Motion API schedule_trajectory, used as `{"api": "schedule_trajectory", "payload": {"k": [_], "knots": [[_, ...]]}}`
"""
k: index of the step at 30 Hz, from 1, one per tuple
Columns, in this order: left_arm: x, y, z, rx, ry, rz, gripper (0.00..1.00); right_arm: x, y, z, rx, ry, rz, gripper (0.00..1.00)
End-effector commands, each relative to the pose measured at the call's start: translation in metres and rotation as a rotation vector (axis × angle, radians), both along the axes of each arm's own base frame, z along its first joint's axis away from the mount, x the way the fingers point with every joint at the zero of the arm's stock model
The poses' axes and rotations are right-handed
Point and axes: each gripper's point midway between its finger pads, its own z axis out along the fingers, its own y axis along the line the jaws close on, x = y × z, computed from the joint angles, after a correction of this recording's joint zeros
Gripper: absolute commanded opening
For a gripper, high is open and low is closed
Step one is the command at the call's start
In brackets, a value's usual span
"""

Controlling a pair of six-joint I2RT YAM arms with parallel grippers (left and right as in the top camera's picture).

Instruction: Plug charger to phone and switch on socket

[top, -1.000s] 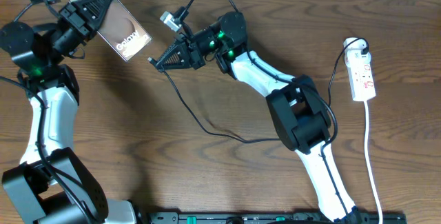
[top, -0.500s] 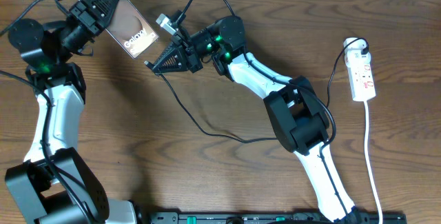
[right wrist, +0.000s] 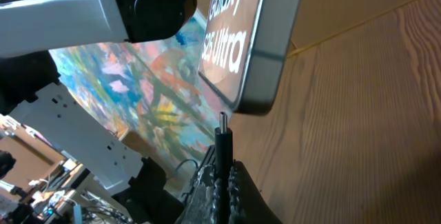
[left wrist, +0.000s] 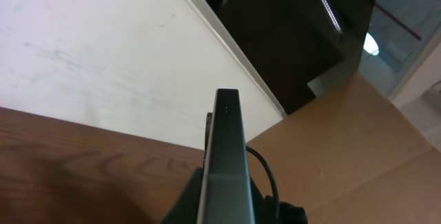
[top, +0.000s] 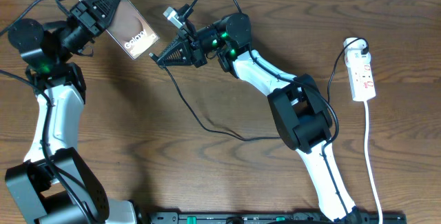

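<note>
While right jaws pinch charger (right wrist: 222,140), tip sits just beside phone (right wrist: 256,38) edge.

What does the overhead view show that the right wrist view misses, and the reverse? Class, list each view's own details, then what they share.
Only overhead: the small white power strip with red switch marks near the table's right edge, and the long run of the thin black charger cable across the wood.
Only right wrist: the "S25 Ultra" lettering.
Both: the glossy silver-grey smartphone and the right gripper shut on the cable's plug end, its small tip just short of the phone's bottom edge, not yet inserted.
</note>
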Motion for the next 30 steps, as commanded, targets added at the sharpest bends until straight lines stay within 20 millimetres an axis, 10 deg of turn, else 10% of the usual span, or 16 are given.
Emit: {"api": "schedule_trajectory", "payload": {"k": [1, 30], "knots": [[-0.008, -0.006, 0.012, 0.031, -0.041, -0.033, 0.07, 0.0, -0.001, 0.023, 0.036, -0.031, -0.018, 0.01], [-0.004, -0.009, 0.012, 0.073, -0.089, -0.006, 0.07, 0.001, -0.002, 0.024, 0.034, -0.023, -0.025, 0.01]]}}
